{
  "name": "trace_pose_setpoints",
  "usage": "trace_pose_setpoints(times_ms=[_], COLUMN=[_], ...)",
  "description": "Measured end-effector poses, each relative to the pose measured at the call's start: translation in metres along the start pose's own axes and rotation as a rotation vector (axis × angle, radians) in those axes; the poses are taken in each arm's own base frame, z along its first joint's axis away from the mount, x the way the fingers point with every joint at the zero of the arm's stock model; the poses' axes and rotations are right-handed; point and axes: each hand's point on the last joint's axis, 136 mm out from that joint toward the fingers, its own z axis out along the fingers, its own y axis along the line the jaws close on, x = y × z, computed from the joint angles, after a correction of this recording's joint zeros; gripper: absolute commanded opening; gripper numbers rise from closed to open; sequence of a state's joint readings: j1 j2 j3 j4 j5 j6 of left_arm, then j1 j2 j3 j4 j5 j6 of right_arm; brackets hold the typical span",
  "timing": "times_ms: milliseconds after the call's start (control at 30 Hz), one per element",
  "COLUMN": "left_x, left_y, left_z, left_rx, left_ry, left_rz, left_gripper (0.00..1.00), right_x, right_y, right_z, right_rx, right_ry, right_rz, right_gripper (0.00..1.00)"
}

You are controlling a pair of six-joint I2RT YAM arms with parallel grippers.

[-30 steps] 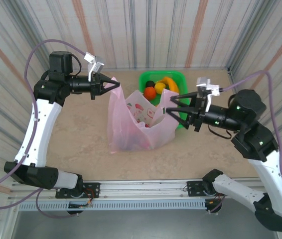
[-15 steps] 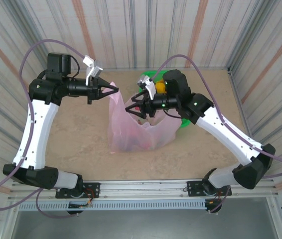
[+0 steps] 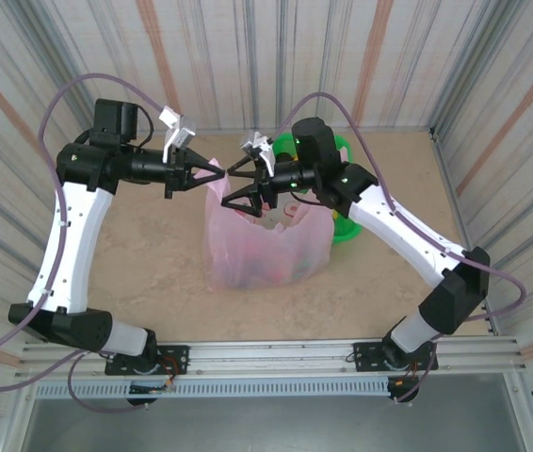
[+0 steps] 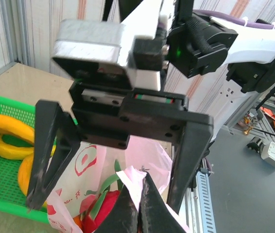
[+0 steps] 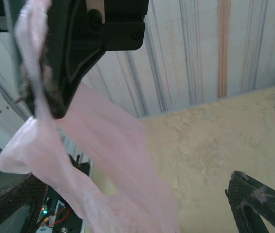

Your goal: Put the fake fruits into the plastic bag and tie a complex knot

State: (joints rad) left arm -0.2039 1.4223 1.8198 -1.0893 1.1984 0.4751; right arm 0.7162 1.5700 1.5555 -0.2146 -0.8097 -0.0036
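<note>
The plastic bag point(image 3: 266, 250) stands on the desk point(image 3: 153, 264) with fake fruits point(image 4: 103, 213) inside. One handle point(image 5: 35, 97) is pinched up in my left claw point(image 3: 221, 169). My right claw point(image 3: 229, 186) gapes wide, gripping nothing, facing that handle. I should straddle the loose film fully before closing, or it may slip.

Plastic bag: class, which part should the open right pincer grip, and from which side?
Probably its raised handle, just below the shut left pincer. Come from the right with the open right pincer: it hangs there as a thin stretched band.
</note>
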Motion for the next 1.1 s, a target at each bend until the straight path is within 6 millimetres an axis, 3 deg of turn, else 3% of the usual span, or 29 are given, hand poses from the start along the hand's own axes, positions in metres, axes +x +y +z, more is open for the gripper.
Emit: trace_pose_setpoints(times_ms=[100, 133, 267, 400, 467, 533, 633, 767, 900, 1100], left_x=[0.000, 0.000, 0.000, -0.005, -0.009, -0.011, -0.008, 0.001, 0.017, 0.054], left_y=[-0.001, -0.001, -0.001, 0.004, 0.012, 0.021, 0.031, 0.028, 0.020, 0.036], left_z=[0.000, 0.000, 0.000, -0.004, -0.013, -0.027, -0.051, -0.069, -0.067, -0.044], left_rx=[0.007, 0.007, 0.006, -0.019, -0.062, -0.119, -0.217, -0.299, -0.302, -0.276], left_ry=[-0.002, -0.002, -0.001, -0.020, -0.054, -0.101, -0.177, -0.249, -0.295, -0.320], left_rz=[-0.002, -0.005, -0.007, 0.004, 0.002, -0.006, -0.022, -0.022, -0.031, -0.132], left_gripper=[0.01, 0.07, 0.28, 0.37, 0.48, 0.56, 0.77, 0.93, 0.99, 0.98], right_x=[-0.002, -0.003, -0.006, -0.011, -0.013, -0.013, -0.012, -0.016, -0.017, -0.019], right_y=[-0.001, 0.000, 0.005, 0.008, 0.007, 0.004, 0.000, -0.005, -0.008, -0.010], right_z=[0.011, 0.014, 0.021, 0.022, 0.022, 0.021, 0.020, 0.016, 0.015, 0.014], right_rx=[-0.027, -0.038, -0.067, -0.081, -0.075, -0.062, -0.046, -0.021, -0.005, 0.009], right_ry=[-0.011, -0.016, -0.031, -0.050, -0.055, -0.057, -0.061, -0.074, -0.082, -0.090], right_rz=[-0.001, -0.001, 0.015, 0.018, 0.030, 0.042, 0.055, 0.072, 0.089, 0.103], right_gripper=[0.86, 0.81, 0.49, 0.19, 0.02, 0.00, 0.00, 0.03, 0.07, 0.08])
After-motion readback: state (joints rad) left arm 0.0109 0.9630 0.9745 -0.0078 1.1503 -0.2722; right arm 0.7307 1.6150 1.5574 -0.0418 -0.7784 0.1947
